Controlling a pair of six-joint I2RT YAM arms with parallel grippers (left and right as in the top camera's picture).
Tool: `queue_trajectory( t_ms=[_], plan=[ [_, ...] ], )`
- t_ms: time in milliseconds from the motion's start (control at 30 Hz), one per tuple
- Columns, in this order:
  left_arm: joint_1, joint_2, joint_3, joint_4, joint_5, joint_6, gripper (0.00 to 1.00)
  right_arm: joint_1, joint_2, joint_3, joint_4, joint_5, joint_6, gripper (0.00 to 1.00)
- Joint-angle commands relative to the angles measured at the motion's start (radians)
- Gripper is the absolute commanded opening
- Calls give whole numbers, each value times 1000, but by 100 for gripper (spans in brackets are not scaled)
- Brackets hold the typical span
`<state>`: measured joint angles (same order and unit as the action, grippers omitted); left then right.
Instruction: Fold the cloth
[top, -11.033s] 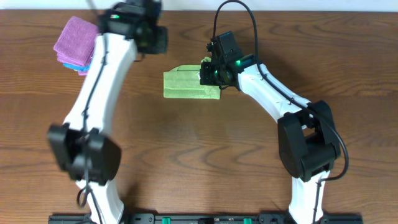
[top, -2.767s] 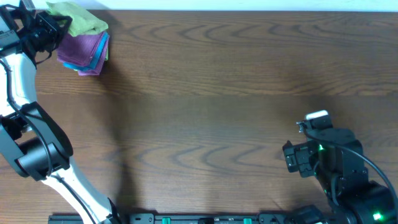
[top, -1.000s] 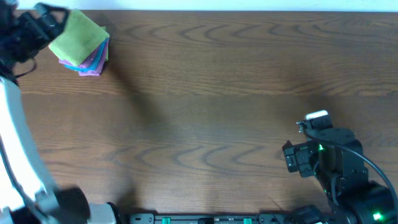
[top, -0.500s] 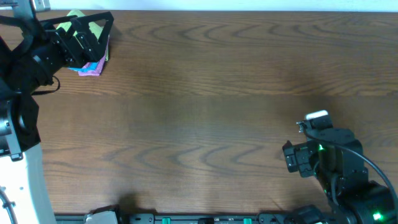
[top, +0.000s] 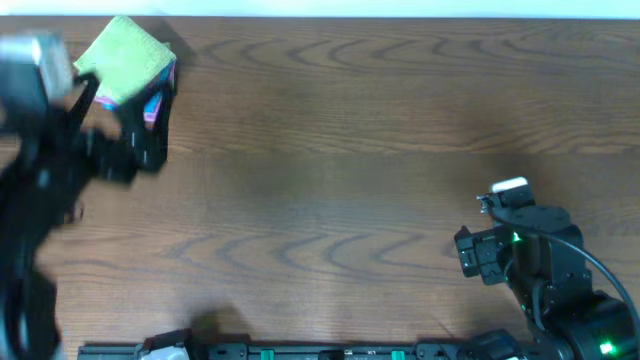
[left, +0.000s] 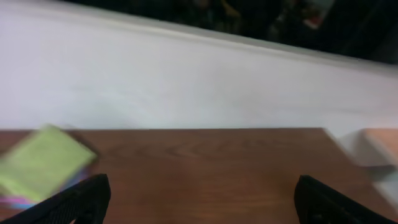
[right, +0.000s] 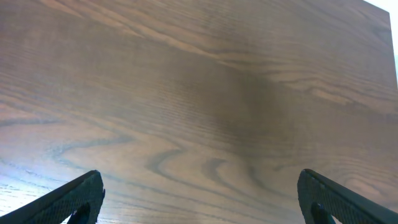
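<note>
Cloth (top: 122, 60) folded square, lying atop purple/blue stack (top: 154, 103) at bench (top: 350, 150) corner; task appears done, tho blurred. L hand (left: 202, 190), R hand (right: 199, 186): fingers apart, empty.

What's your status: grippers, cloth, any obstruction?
Left gripper open, empty. Right gripper open, empty. Green cloth folded, atop the pile at the table's corner. Nothing in the way.

The cloth (top: 125, 60) is light green, folded into a neat small square and turned corner-up like a diamond. It lies flat on top of a stack of folded cloths (top: 160, 90) at the upper left of the bench (top: 350, 150), near its far edge.
</note>
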<state>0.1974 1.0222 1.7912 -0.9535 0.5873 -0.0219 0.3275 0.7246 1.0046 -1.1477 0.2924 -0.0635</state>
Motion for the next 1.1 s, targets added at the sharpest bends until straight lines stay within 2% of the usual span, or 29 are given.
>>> queue_trajectory(
  t_ms=[0,133,267,533,667,833,1067],
  plan=[
    [-45,-72,3,-56,-171,140,95,-1,-2,0,-1,14,-13,99],
    [-150,-151,-12,-131,-296,185,95,-1,-2,0,-1,14,-13,99],
    [-201,-243,-140,-111,-330,205,95,-1,-2,0,-1,14,-13,99],
    [-226,-545,-768,280,-334,200,95,-1,-2,0,-1,14,-13,99],
    [-222,-640,-1033,469,-410,125,95,-1,-2,0,-1,14,-13,99],
    [-222,-726,-1279,672,-532,57,95,-1,-2,0,-1,14,-13,99],
    [-204,-789,-1452,766,-647,-61,95,-1,-2,0,-1,14,-13,99]
  ],
)
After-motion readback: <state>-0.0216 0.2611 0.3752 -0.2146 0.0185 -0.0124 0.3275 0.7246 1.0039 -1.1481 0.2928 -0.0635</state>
